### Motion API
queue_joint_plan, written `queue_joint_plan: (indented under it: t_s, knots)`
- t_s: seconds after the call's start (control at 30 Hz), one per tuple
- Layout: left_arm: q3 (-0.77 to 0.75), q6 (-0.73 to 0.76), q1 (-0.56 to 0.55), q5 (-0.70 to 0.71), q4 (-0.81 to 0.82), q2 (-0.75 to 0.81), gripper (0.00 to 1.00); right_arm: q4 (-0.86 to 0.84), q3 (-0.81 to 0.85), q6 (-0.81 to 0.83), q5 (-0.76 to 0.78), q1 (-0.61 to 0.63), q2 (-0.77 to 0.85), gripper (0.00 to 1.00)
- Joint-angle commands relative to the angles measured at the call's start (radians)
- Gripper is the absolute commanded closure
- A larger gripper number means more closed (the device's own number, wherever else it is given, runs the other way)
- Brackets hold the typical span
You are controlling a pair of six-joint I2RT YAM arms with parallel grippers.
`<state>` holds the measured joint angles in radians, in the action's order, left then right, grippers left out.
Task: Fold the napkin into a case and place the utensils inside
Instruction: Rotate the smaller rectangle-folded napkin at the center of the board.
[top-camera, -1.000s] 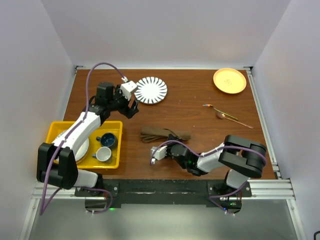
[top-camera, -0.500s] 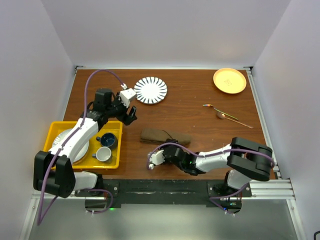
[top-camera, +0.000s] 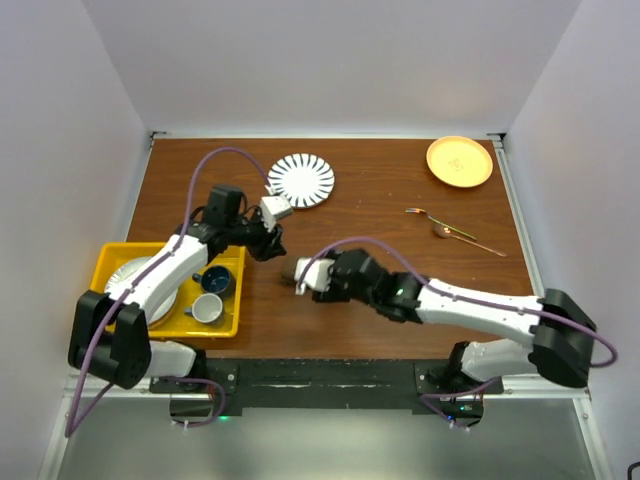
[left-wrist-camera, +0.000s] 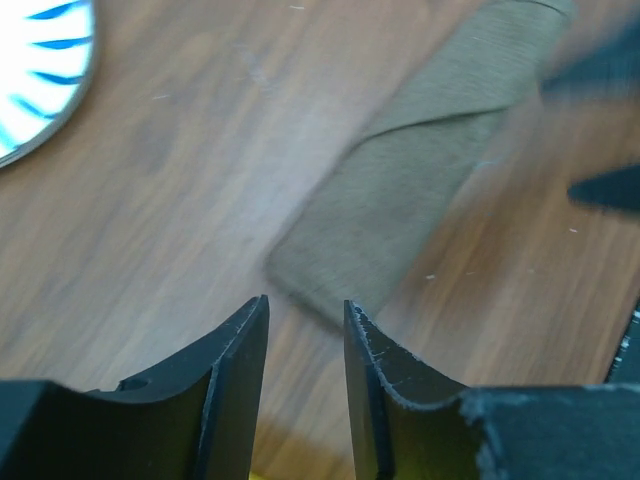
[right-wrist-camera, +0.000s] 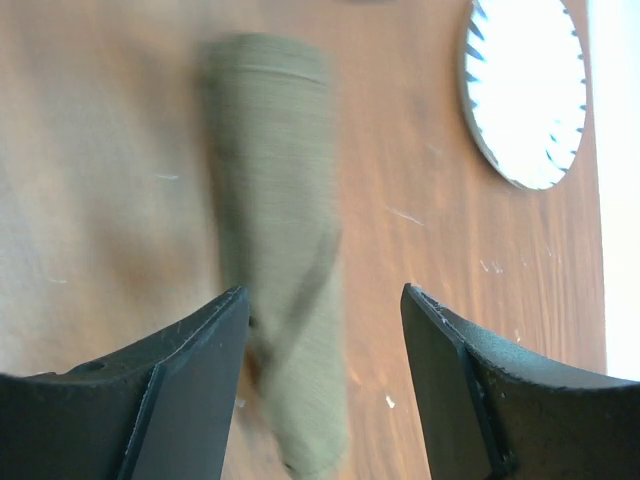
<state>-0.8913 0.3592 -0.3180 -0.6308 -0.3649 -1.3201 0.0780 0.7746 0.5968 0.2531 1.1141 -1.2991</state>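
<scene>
The napkin [left-wrist-camera: 400,200], folded narrow, is laid on the table [top-camera: 380,200]. The left end effector [left-wrist-camera: 305,310] is held narrowly parted at its end, the right end effector [right-wrist-camera: 325,295] spread wide above it, both empty, likely for another fold.

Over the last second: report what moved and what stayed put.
The left gripper moved from beside the striped plate toward the napkin's left end, jaws narrowing. The right gripper rose over the napkin, jaws opening. Neither holds anything. Napkin, utensils, striped plate, orange plate and yellow tray stayed put.
</scene>
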Motion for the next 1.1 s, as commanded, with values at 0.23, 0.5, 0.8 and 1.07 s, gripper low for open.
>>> queue_joint_plan:
  t_s: [0.23, 0.5, 0.8, 1.07]
  knots:
    - [-0.084, -0.08, -0.168, 0.138, 0.083, -0.18, 0.66, 0.454, 0.134, 0.029, -0.356, -0.359, 0.058, 0.39]
    - [-0.071, -0.074, -0.184, 0.198, 0.06, -0.243, 0.71, 0.433, 0.106, 0.089, -0.41, -0.418, -0.1, 0.55]
    - [-0.069, -0.086, -0.194, 0.214, -0.006, -0.318, 0.78, 0.399, 0.057, 0.118, -0.469, -0.416, -0.183, 0.6]
    - [-0.072, -0.072, -0.205, 0.262, -0.055, -0.376, 0.81, 0.407, 0.038, 0.135, -0.483, -0.416, -0.238, 0.6]
